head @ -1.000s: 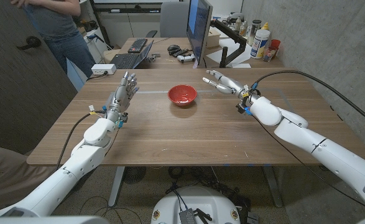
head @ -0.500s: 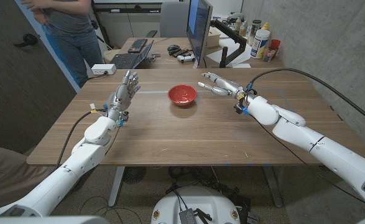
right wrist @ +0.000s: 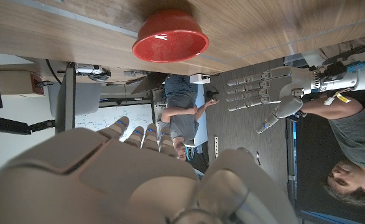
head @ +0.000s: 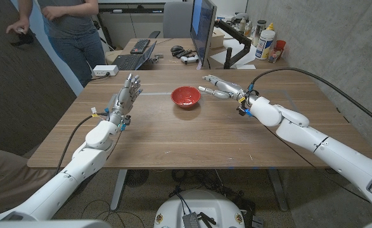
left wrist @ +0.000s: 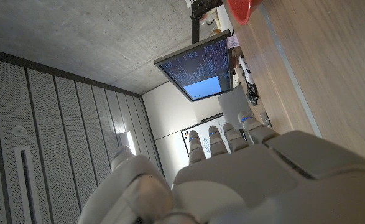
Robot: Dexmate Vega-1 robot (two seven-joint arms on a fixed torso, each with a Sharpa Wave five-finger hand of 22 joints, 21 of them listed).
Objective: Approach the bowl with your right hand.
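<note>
Head view has the red bowl (head: pixel 186 97) sitting mid-table toward 12 o'clock, with the right hand (head: pixel 221 87) near its 3 o'clock, fingers apart and holding nothing, so a low sweep could easily knock it sliding.

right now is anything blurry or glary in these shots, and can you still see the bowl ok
Head view: sharp, evenly lit, the red bowl casts a soft shadow on the table. Right wrist view: the right hand is close and out of focus, the bowl crisp. Left wrist view: the left hand is soft, the bowl cut off at the frame edge.
</note>
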